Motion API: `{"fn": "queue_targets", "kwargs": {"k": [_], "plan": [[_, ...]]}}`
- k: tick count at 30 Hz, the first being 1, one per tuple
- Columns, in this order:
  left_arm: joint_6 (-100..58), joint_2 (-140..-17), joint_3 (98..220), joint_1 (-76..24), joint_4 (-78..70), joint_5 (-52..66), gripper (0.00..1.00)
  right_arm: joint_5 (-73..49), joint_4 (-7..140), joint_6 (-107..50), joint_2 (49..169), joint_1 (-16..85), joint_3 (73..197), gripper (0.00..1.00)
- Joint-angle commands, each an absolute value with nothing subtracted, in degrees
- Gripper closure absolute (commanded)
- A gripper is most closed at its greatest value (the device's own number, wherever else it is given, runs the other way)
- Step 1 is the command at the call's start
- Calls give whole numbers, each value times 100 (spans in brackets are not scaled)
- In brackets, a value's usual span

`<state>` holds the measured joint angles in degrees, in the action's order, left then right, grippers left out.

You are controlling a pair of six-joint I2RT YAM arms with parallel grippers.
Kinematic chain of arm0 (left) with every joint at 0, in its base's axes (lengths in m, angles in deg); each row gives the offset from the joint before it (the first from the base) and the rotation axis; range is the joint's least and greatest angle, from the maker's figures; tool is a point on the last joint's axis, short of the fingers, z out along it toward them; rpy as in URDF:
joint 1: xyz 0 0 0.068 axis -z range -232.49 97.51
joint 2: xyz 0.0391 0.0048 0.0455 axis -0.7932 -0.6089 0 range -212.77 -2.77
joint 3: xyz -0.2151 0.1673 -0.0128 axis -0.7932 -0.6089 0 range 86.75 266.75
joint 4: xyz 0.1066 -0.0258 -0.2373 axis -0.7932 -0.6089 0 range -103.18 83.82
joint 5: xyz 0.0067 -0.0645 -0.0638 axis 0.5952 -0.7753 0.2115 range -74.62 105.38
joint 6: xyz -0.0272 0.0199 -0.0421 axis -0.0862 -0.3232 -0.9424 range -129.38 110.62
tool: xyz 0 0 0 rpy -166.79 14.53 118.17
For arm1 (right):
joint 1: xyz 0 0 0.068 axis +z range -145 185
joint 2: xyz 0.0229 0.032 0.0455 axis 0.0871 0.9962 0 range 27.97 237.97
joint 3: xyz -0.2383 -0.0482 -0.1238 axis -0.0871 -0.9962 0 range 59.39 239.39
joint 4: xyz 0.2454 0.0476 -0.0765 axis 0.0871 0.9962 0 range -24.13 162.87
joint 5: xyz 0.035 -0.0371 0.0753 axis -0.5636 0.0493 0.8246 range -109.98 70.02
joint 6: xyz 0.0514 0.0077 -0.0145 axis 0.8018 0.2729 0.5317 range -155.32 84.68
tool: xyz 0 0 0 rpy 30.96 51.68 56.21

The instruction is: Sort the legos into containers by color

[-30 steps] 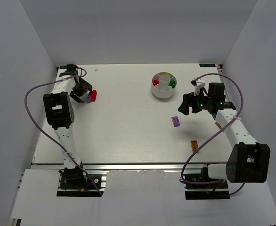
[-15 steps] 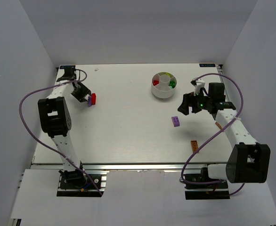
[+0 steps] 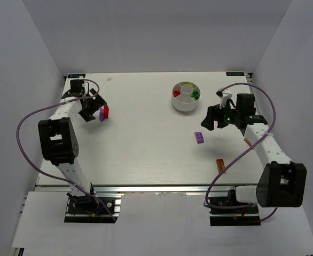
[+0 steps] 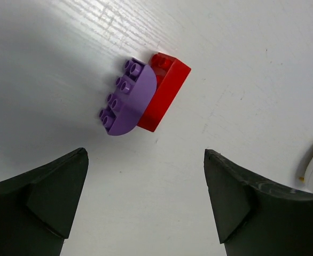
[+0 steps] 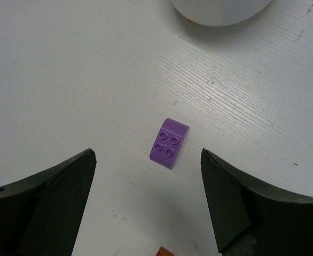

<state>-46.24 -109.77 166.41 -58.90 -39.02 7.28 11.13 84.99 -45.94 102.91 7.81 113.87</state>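
Note:
A red lego (image 4: 164,90) and a half-round purple lego (image 4: 127,96) lie pressed side by side on the table at the far left (image 3: 105,112). My left gripper (image 4: 146,153) hovers just short of them, open and holding nothing; in the top view it (image 3: 91,109) is at their left. A second purple lego (image 5: 170,143) lies on the table right of centre (image 3: 199,137). My right gripper (image 5: 148,152) is open high up and short of it, holding nothing. The white round dish (image 3: 186,102) has red and green legos in its wedges.
An orange lego (image 3: 220,166) lies near the front right, and another (image 3: 247,142) sits beside the right arm. The dish wall (image 5: 220,13) is just beyond the right gripper. The left gripper is close to the table's back left corner.
My left arm has swung its elbow toward the near edge and the gripper has backed slightly off the red and purple pair, which shifted a little. The right arm has not moved.

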Motion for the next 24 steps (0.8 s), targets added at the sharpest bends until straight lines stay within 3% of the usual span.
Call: {"fn": "queue_targets", "kwargs": {"k": [1,14,24], "plan": [[-3885,-10894,16821,-5855,-3677,422,2,1263,8275,-4517,10171,816,11362,16],[-2556,-12124,18061,-5099,-4248,1772,8,1254,8336,-4552,10162,851,11432,16],[-2511,-11634,17816,-5099,-3994,2293,10,1228,8319,-4552,10206,851,11432,16]]}}
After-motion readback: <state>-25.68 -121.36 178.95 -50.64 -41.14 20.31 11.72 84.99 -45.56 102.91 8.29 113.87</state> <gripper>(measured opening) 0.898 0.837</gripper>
